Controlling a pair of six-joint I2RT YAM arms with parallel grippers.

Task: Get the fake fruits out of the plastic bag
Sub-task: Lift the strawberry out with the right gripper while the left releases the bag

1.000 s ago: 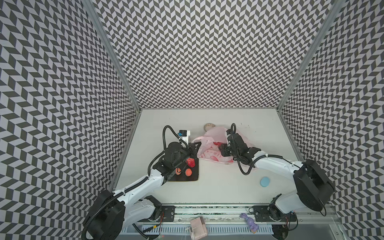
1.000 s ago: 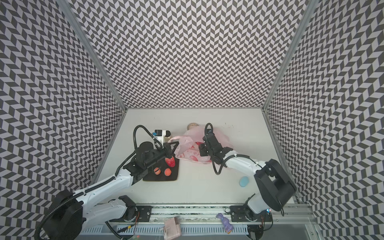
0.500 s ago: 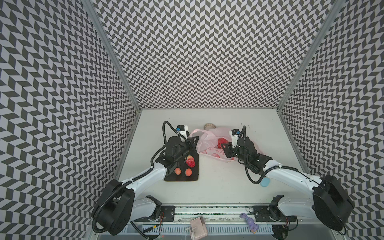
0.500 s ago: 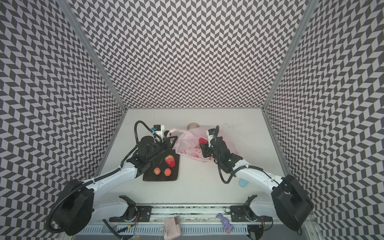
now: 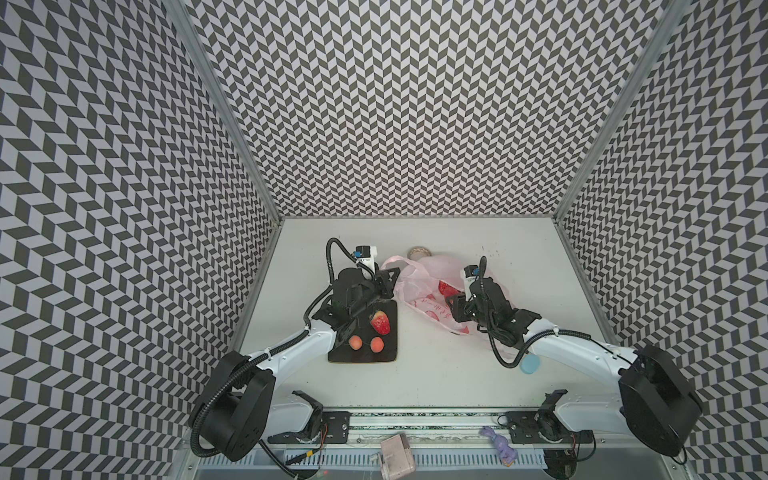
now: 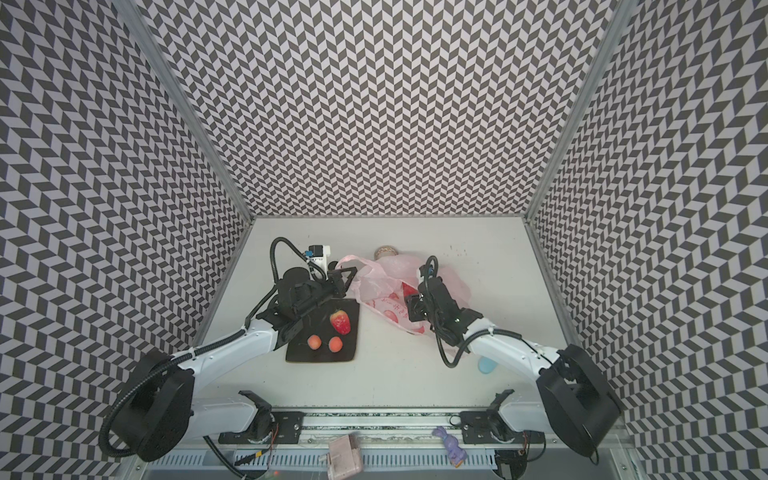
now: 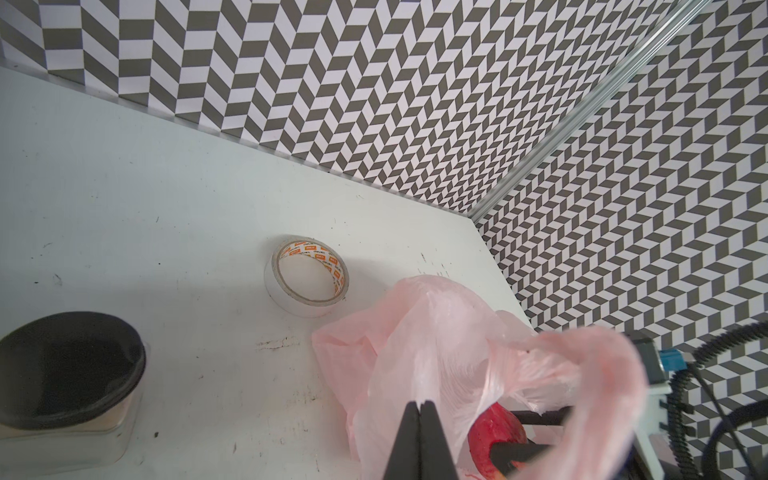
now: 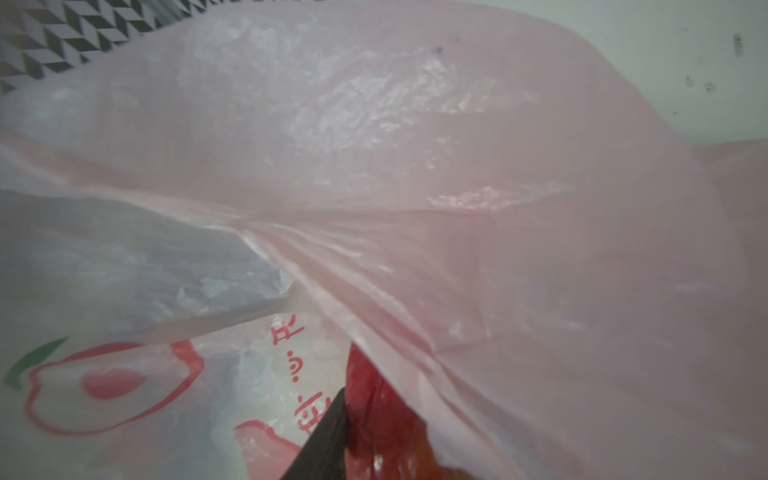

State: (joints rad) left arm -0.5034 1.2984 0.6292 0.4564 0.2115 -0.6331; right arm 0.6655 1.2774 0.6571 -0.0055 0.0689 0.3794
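The step in hand is pulling one fruit out through the bag's mouth. The left tool has its jaws fully together and appears to pinch the rim of the plastic bag, holding the mouth raised right in front of its tips. The right tool reaches into that mouth, partly closed around a red strawberry that sits between its fingers. In the right wrist view pink film drapes over and beside them.

Of the fake fruits, a second strawberry and two peach balls lie on the black tray, on the near side of the left tool and partly under its wrist. Whether more are in the bag cannot be told.

The next move probably calls for drawing the right tool back and up, out from under the loose film, while the left tool holds the rim taut — then across to the tray. A snag in the thin plastic is the likely hazard.

The surface is pale and scuffed. A tape roll lies beyond the left tool, a black-lidded jar off to its side, and a small blue thing by the right arm. Chevron-patterned walls close the room on three sides.
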